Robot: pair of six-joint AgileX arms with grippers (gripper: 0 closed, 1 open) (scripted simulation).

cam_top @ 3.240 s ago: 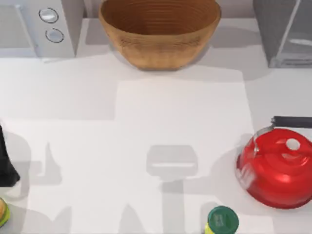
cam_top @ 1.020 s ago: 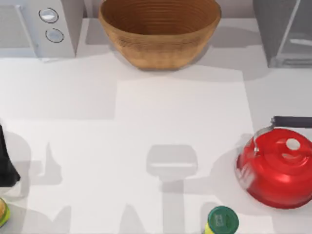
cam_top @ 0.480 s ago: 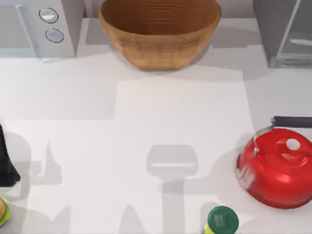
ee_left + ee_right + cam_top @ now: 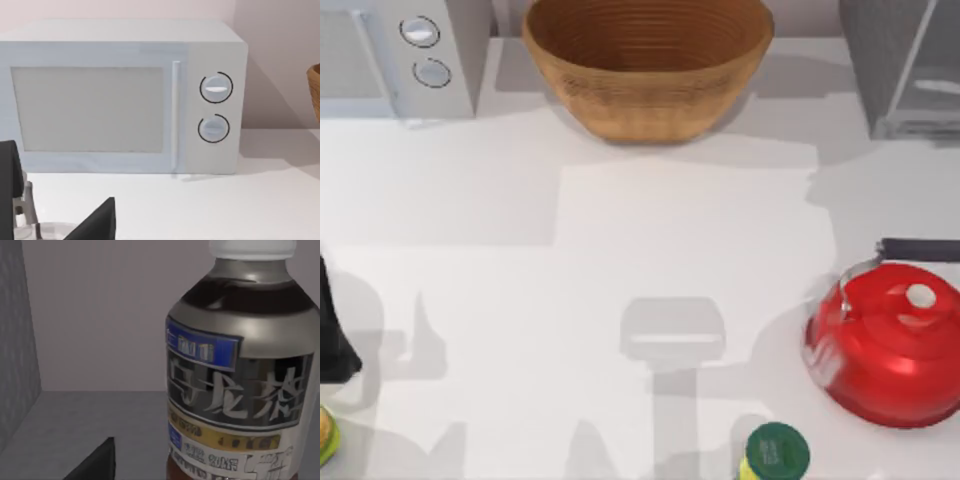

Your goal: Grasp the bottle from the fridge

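Grey fridge (image 4: 905, 70) walls surround your right tool, and the bottle (image 4: 240, 370) stands upright close ahead on its shelf. A new shadow beside the fridge suggests you've reached inside; whether the tool's open, I cannot tell.

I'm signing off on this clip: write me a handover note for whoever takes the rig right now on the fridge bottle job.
Right arm: its wrist view looks into the grey fridge, close to the bottle, which stands upright on the fridge floor. No grasp on it can be seen.
Left arm: parked at the table's left side, facing the white microwave.
Things: in the top view the fridge stands at the far right corner; the red kettle sits nearer, on the right.
Done: approach into the fridge.
Left: close on the bottle, lift it out.
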